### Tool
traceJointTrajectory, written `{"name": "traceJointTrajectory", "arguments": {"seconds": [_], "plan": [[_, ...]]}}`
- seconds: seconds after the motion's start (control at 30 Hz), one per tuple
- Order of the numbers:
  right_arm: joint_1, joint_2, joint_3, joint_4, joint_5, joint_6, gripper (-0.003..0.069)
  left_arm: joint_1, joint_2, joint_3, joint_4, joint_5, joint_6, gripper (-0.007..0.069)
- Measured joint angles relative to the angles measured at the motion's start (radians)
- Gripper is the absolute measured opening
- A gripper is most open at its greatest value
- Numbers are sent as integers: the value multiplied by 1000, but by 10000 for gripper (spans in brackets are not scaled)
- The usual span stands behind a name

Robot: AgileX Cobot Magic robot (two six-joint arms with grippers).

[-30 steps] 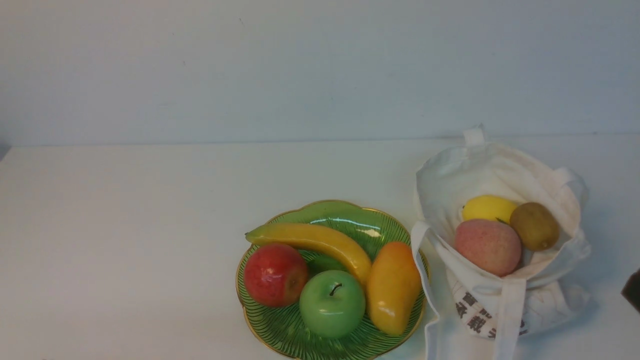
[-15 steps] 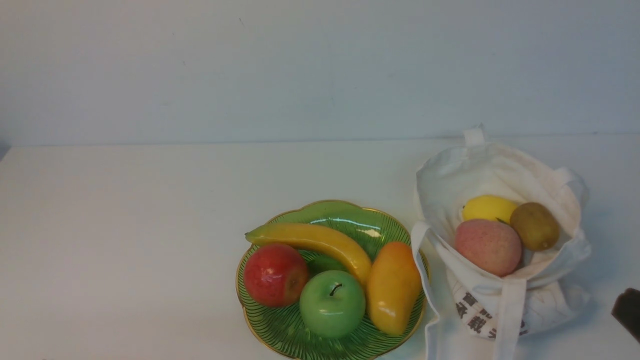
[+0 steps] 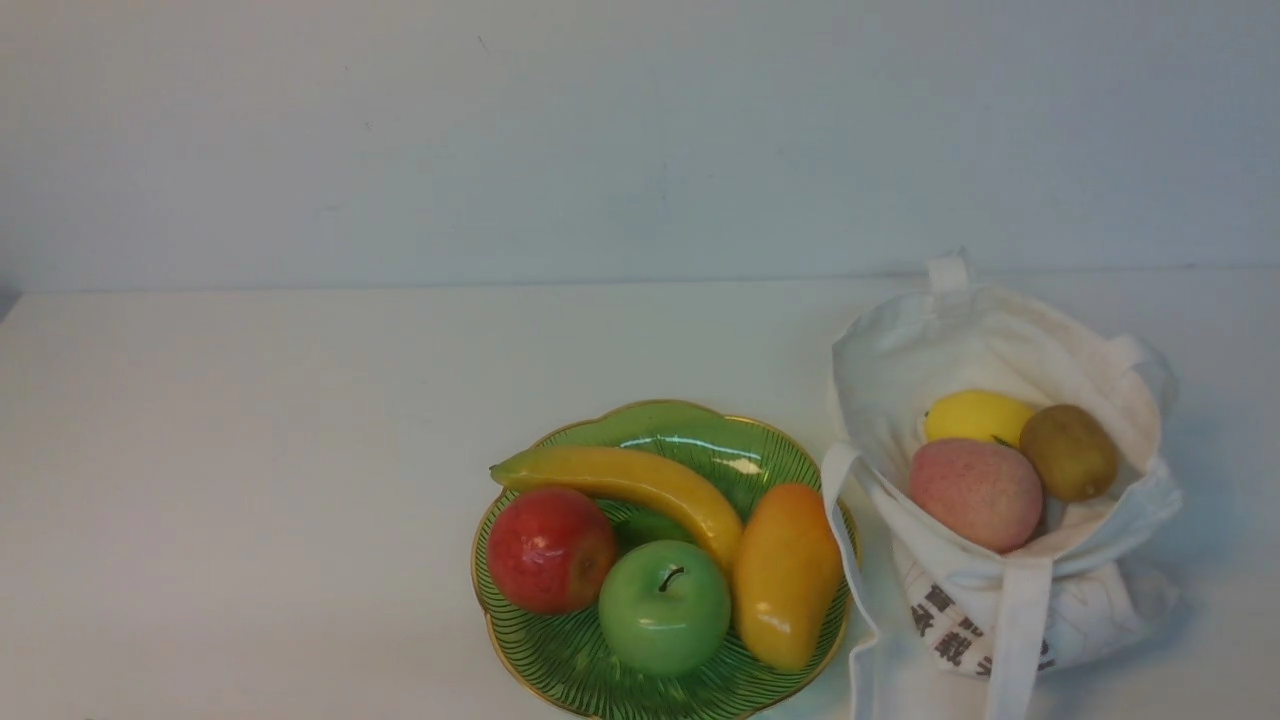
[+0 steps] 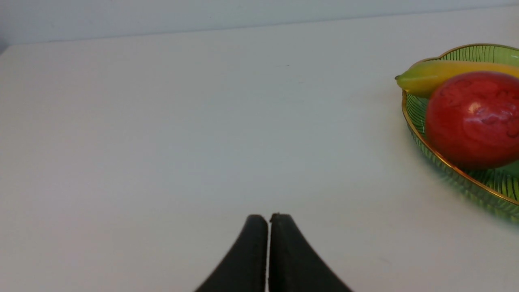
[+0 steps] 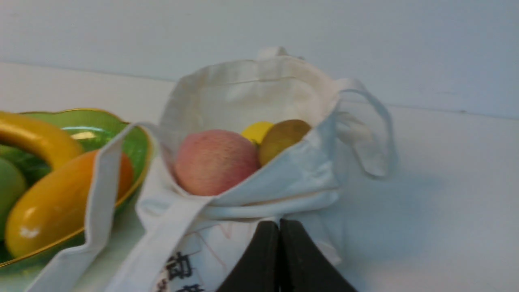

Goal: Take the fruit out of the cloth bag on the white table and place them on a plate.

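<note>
The white table carries the cloth bag, slumped open directly ahead of the right gripper, which sits low by the bag's printed side, jaws clenched on nothing. The plate lies past the bag, toward the left gripper, likewise clamped empty. In the bag the peach is nearest the right gripper, with the kiwi and lemon behind it; that arm seems better placed.

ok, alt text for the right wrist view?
An open white cloth bag holds a pink peach, a lemon and a kiwi, seen past the shut right gripper. Beside the bag, a green plate carries a banana and an orange fruit.
</note>
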Motion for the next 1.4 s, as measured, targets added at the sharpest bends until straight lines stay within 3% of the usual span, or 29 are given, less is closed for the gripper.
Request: {"name": "traceJointTrajectory", "arguments": {"seconds": [0.1,0.27,0.57,0.8,1.4], "plan": [[-74,-38,34,0,2,1,-15,0,0,0,0,0,0,-8],[-113,-49,47,0,4,1,-15,0,0,0,0,0,0,-8],[-106,-49,47,1,6,1,-15,0,0,0,0,0,0,-8],[-25,-49,47,4,7,1,-15,0,0,0,0,0,0,-8],[-25,-49,47,4,7,1,-15,0,0,0,0,0,0,-8]]}}
